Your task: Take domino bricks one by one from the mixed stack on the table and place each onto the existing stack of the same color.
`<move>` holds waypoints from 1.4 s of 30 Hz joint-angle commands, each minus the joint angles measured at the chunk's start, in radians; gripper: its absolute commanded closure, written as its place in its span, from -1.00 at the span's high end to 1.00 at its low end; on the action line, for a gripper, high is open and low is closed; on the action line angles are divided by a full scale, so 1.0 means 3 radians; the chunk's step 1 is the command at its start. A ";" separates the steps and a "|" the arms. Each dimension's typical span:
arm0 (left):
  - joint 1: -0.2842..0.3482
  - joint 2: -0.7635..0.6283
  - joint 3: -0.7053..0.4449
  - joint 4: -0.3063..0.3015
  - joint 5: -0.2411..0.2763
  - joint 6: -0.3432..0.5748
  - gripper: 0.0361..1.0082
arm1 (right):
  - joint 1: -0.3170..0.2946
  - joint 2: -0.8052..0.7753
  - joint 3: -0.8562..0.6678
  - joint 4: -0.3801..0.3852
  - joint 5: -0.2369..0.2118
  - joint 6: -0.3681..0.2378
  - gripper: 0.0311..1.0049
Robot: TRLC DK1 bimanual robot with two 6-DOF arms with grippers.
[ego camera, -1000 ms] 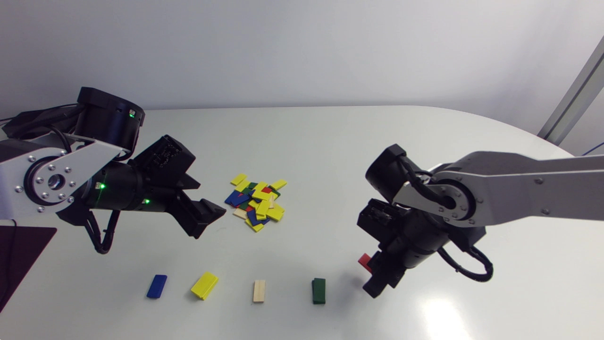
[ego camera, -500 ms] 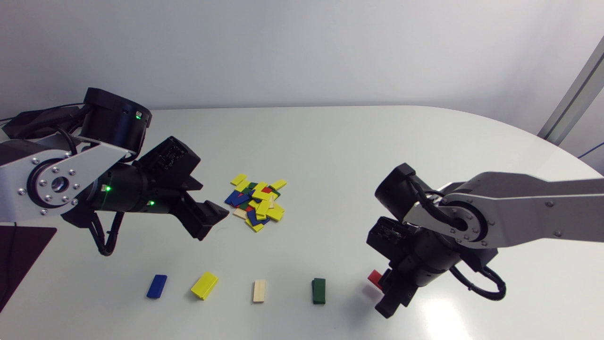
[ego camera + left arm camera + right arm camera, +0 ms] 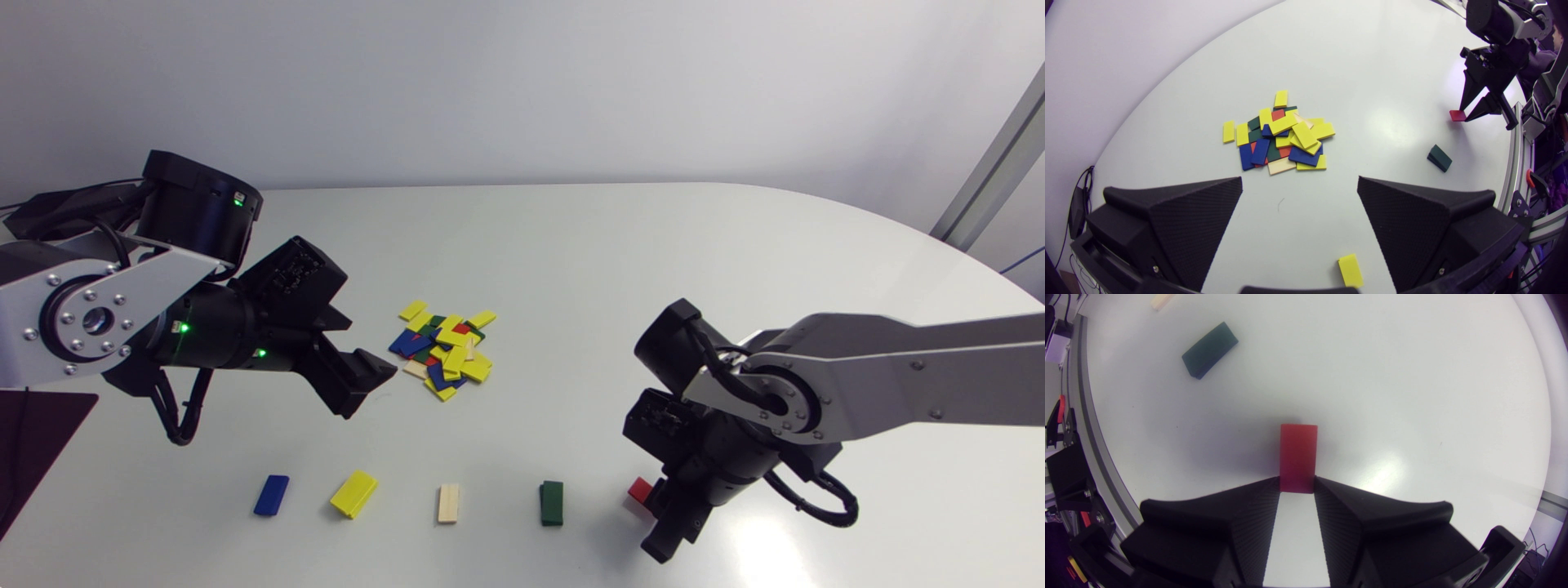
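Red brick [image 3: 1298, 451] — seemingly between right hand [image 3: 1297, 485] tips

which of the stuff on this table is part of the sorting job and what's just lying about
Job:
mixed pile
blue stack, yellow stack, cream stack, green stack
red brick between the fingers of the right gripper
left gripper, open near the pile

Lying about:
dark mat at the left edge of the table
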 commanded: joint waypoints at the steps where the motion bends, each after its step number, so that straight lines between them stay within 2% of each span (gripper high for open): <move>1: -0.0037 -0.0038 -0.0025 -0.0029 -0.0018 -0.0101 0.99 | 0.0016 0.0078 -0.0104 0.0009 -0.0007 -0.0065 -0.34; 8: -0.0104 -0.0038 0.0001 -0.0035 -0.0059 -0.0127 0.99 | 0.0026 0.0094 -0.0053 0.0009 -0.0012 -0.0045 -0.28; 10: -0.0104 -0.0038 0.0001 -0.0040 -0.0064 -0.0127 0.99 | 0.0016 0.0068 -0.0027 -0.0006 -0.0002 -0.0065 -0.06; 19: -0.0104 -0.0049 0.0001 -0.0055 -0.0064 -0.0127 0.99 | 0.0026 -0.0142 0.0136 -0.0175 0.0024 -0.0428 -0.02; 23: -0.0104 -0.0054 0.0006 -0.0060 -0.0064 -0.0132 0.99 | 0.0093 -0.0075 0.0198 -0.0195 -0.0088 -0.0597 -0.02; 27: -0.0109 -0.0054 -0.0009 -0.0060 -0.0064 -0.0127 0.99 | 0.0098 0.0063 0.0233 -0.0165 -0.0206 -0.0940 -0.07; 29: -0.0104 -0.0059 -0.0014 -0.0060 -0.0064 -0.0127 0.99 | 0.0093 0.0140 0.0264 -0.0113 -0.0216 -0.1139 -0.21; 33: -0.0104 -0.0064 -0.0009 -0.0060 -0.0064 -0.0122 0.99 | 0.0057 0.0308 0.0331 -0.0159 -0.0354 -0.1543 -0.22; 40: -0.0078 -0.0064 -0.0004 -0.0060 -0.0064 -0.0112 0.99 | 0.0118 0.0477 0.0377 -0.0190 -0.0375 -0.1886 -0.22; 42: -0.0078 -0.0064 -0.0009 -0.0055 -0.0064 -0.0112 0.99 | 0.0093 0.0482 0.0372 -0.0205 -0.0370 -0.2070 -0.20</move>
